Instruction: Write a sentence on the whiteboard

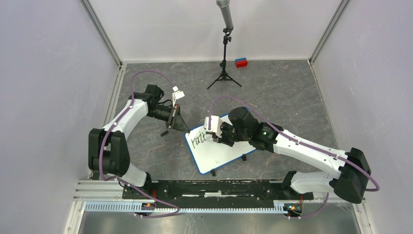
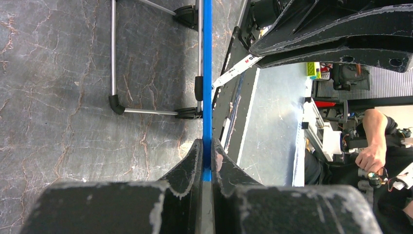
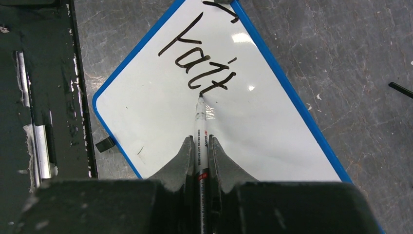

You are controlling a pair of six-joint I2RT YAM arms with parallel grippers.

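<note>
Left gripper in the top view reaches in from the left and closes on the far left corner of the whiteboard, which lies at an angle on the grey marbled surface between the two arms, near the black base rail. Right gripper hovers over the board's far end, right at the sentence, a few black letters along the far edge. Well beyond, by the back wall, stand a black tripod and a red and blue block

From the left wrist, the left gripper has both jaws pressed against the whiteboard's blue rim, seen edge on and running away up the frame. Thin metal legs with black caps show to the left of the rim

From the right wrist, the right gripper is clamped tight on a marker that points away from the camera, its tip touching the whiteboard just below the last letter. The sentence reads roughly "Fait" in black cursive, slanting toward the far corner. A small black foot sticks out at the board's left edge
</note>
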